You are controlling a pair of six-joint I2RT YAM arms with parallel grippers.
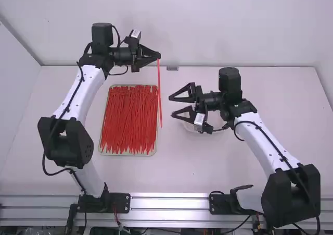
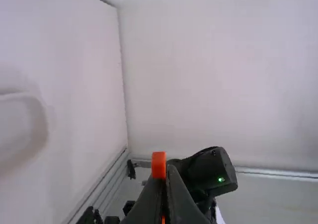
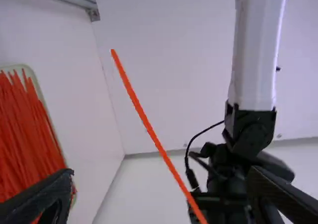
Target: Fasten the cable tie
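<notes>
Tabletop [image 1: 218, 157] with tray [image 1: 128, 154] of red cable ties [image 1: 129, 119].
Right of the tray, your right gripper [image 1: 171, 104] gapes wide, holding nothing; over the tray's far right corner, your left gripper [image 1: 156, 56] pinches one cable tie [image 1: 159, 91], which sticks out toward the front, sloping slightly down.
</notes>
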